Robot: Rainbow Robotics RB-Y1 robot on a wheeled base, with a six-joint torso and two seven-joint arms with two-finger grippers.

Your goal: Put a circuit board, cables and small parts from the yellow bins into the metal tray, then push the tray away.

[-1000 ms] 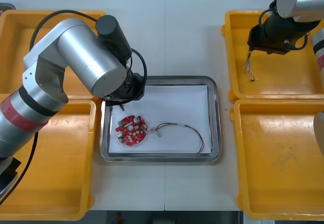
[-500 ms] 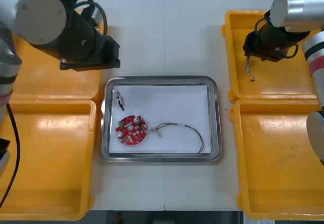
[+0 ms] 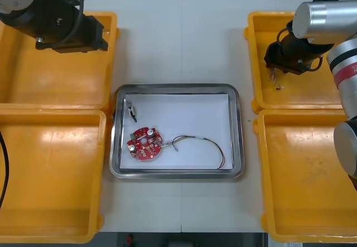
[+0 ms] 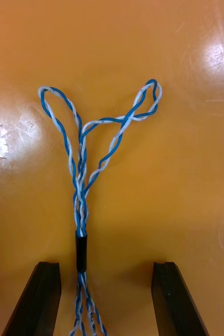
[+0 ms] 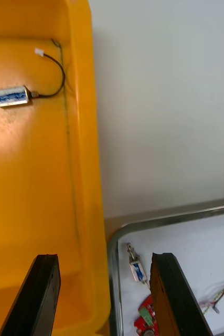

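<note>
The metal tray (image 3: 178, 87), white inside, holds a round red circuit board (image 3: 145, 144), a red and yellow cable (image 3: 203, 145) and a small metal part (image 3: 131, 111). My left gripper (image 3: 75, 39) hovers over the far left yellow bin (image 3: 33, 80). In the left wrist view it is open (image 5: 104, 294) above the bin's wall, with nothing between the fingers. My right gripper (image 3: 277, 64) is low in the far right yellow bin (image 3: 301, 93). It stands open (image 4: 105, 275) astride the twisted blue and white cable (image 4: 83, 173), whose loops fan out beyond the fingers.
Another small metal part (image 5: 11, 96) with a black lead lies in the far left bin. The near left bin (image 3: 50, 174) and near right bin (image 3: 307, 174) flank the tray. Bare table lies beyond the tray.
My left arm has drawn back from the tray to the far left bin, leaving the small metal part in the tray. The right gripper has come down over the twisted cable.
</note>
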